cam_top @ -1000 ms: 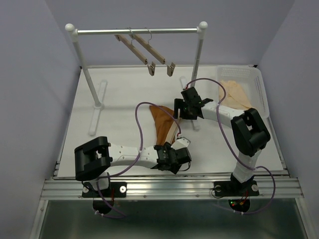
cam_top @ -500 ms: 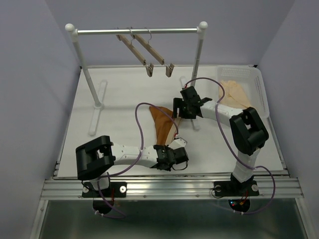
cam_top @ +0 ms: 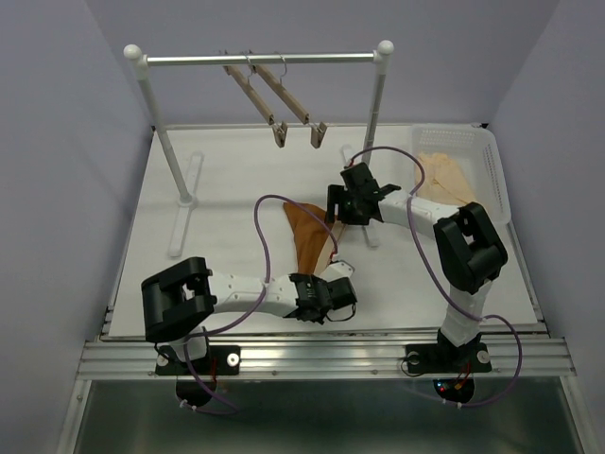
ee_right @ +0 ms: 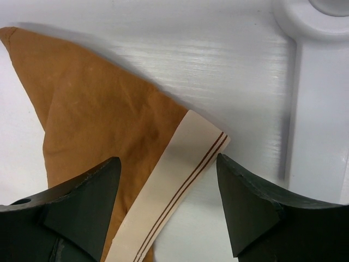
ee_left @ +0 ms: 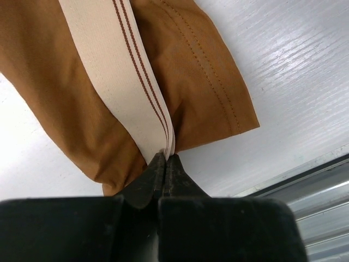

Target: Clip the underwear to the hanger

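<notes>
The underwear (cam_top: 304, 230) lies flat near the middle of the tabletop (cam_top: 217, 218), its striped cream waistband (ee_left: 117, 71) running towards the near edge; the left claw (ee_left: 165, 158) is pressed together on the near end of that waistband, pinching it; the right claw (ee_right: 168, 161) hangs spread above the waistband's far corner, one finger on either side; the hanger (cam_top: 288, 95) hangs by its hook from the rail (cam_top: 312, 59) along the far edge, beside its twin (cam_top: 250, 93)
</notes>
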Controlling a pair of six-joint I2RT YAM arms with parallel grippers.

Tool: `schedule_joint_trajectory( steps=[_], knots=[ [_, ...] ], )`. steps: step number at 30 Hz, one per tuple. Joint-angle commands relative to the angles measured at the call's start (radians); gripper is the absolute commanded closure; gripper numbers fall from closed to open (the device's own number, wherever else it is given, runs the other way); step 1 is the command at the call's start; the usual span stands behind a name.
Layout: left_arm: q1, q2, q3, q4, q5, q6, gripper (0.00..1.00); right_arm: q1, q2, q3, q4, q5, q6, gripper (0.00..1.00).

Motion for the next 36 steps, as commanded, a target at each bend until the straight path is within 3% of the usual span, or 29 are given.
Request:
schedule_joint_trajectory(
  steps=[1,9,12,15,18,19,21,29,36],
  knots=[
    [0.012,-0.045,0.038,-0.027,0.019,-0.018,1.0,0.009,-0.044,-0.03,0.013,0.037,0.024,0.24],
    [0.038,-0.086,0.038,-0.014,0.037,-0.038,1.0,0.009,-0.044,-0.08,0.001,0.021,0.049,0.27],
    [0.05,-0.105,0.033,0.001,0.051,-0.037,1.0,0.009,-0.02,-0.061,0.005,0.005,0.047,0.36],
    [0.055,-0.122,0.027,0.012,0.065,-0.029,1.0,0.009,0.019,-0.034,0.012,0.013,0.055,0.65],
    [0.06,-0.134,0.029,0.01,0.063,-0.022,1.0,0.009,0.031,-0.017,0.032,0.014,0.058,0.79],
    [0.061,-0.137,0.029,0.009,0.063,-0.02,1.0,0.009,0.028,-0.008,0.038,0.019,0.055,0.9],
    [0.064,-0.148,0.029,0.013,0.065,-0.012,1.0,0.009,-0.001,-0.002,0.064,0.034,0.049,0.99],
    [0.081,-0.197,0.07,0.045,0.068,0.038,1.0,0.009,-0.24,-0.035,0.101,0.204,-0.051,0.99],
    [0.086,-0.188,0.133,0.118,0.116,0.103,1.0,0.009,-0.403,-0.049,0.059,0.211,-0.108,0.99]
  ],
)
